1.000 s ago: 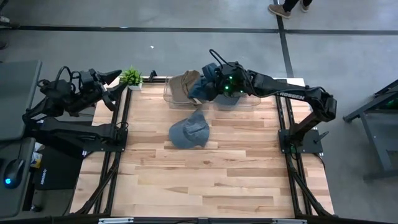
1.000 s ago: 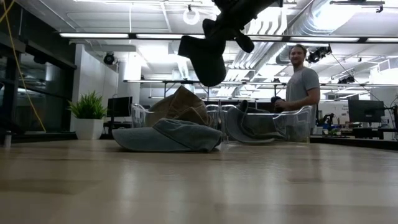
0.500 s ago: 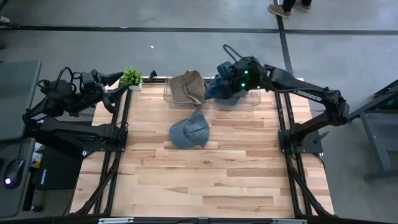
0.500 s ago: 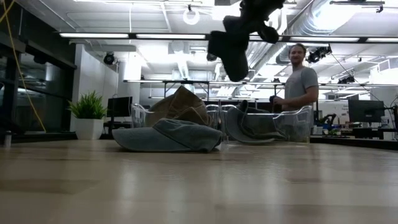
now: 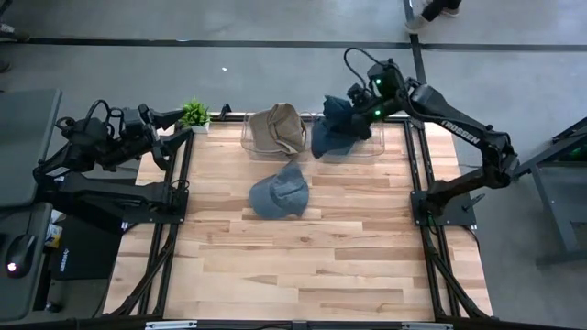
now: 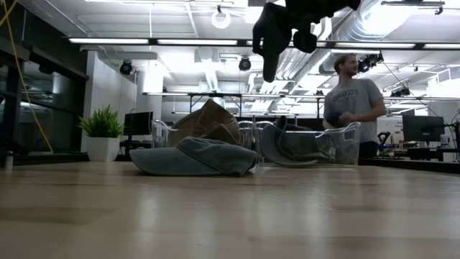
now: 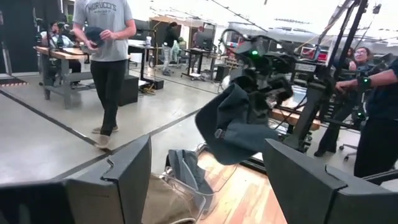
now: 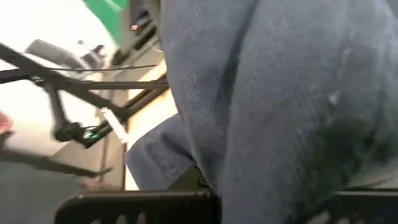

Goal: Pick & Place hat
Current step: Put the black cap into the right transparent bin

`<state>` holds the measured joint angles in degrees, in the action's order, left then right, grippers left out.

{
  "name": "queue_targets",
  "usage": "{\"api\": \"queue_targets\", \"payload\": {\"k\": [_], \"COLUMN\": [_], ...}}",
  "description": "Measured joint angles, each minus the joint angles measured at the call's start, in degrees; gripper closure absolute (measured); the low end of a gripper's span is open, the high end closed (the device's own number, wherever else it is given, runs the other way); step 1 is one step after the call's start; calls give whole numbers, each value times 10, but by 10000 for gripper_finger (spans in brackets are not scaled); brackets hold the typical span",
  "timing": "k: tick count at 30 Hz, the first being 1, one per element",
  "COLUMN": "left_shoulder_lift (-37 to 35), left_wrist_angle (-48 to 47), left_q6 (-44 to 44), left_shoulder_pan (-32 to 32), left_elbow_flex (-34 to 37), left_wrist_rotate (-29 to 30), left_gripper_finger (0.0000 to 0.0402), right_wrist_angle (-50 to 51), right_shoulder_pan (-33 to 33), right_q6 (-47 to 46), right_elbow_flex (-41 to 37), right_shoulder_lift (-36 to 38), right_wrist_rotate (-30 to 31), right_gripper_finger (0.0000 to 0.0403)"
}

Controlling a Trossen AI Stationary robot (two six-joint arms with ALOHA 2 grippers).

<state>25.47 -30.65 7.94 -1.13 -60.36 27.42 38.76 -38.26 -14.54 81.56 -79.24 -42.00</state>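
navy hat (image 5: pixel 336 124) is hanging above the right bin (image 5: pixel 376 147), long axis roughly vertical, crown drooping downward | right claw (image 5: pixel 359 103) is pinching it shut, fingertips hidden by fabric | left claw (image 5: pixel 180 128) is waiting wide open, empty, beside the plant (image 5: pixel 193 114) | grey hat (image 5: pixel 280 192) is lying flat on the table (image 5: pixel 303 266)

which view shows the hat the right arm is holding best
The left wrist view: the dark blue hat hangs whole under the right gripper. High view shows it from above, low view only a dark silhouette, right wrist view just fabric.
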Motion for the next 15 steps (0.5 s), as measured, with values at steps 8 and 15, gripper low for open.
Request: {"api": "queue_targets", "payload": {"k": [8,15], "left_shoulder_lift": [0,0], "left_wrist_angle": [0,4], "left_q6": [14,14], "left_shoulder_pan": [0,0], "left_elbow_flex": [0,0], "left_wrist_rotate": [-1,1], "left_gripper_finger": [136,136], "right_wrist_angle": [19,26], "right_shoulder_pan": [-80,-123], "right_q6": [2,4], "right_elbow_flex": [0,0], "right_shoulder_lift": [-15,-59], "right_wrist_rotate": [-163,-308], "right_gripper_finger": [403,403]}}
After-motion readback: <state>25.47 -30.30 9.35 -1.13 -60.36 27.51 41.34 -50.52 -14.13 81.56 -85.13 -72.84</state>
